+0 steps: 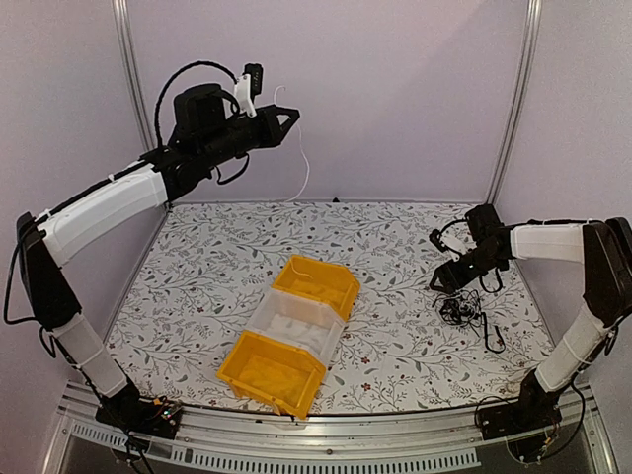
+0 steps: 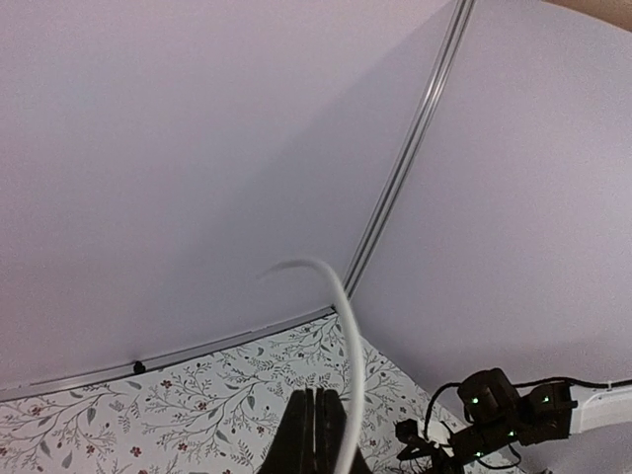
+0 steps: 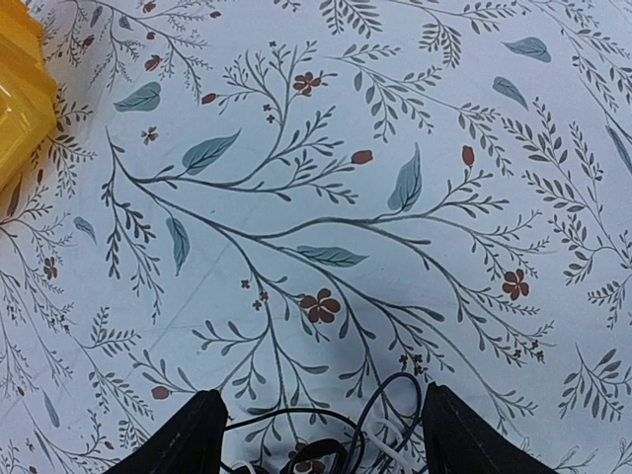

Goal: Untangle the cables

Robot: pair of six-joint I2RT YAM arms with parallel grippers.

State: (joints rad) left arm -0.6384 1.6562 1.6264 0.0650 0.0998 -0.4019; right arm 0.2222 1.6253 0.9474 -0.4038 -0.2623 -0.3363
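My left gripper is raised high near the back wall and shut on a thin white cable that hangs down from it toward the table's back edge. In the left wrist view the white cable arcs up past the closed fingers. A small bunch of black cables with a few pale strands lies on the table at the right. My right gripper is open, low just above the bunch's far-left side. In the right wrist view black and white loops lie between the wide-apart fingertips.
Three plastic bins stand in a diagonal row mid-table: a yellow one, a clear one and a yellow one. A yellow bin's corner shows in the right wrist view. The floral tablecloth is walled on three sides.
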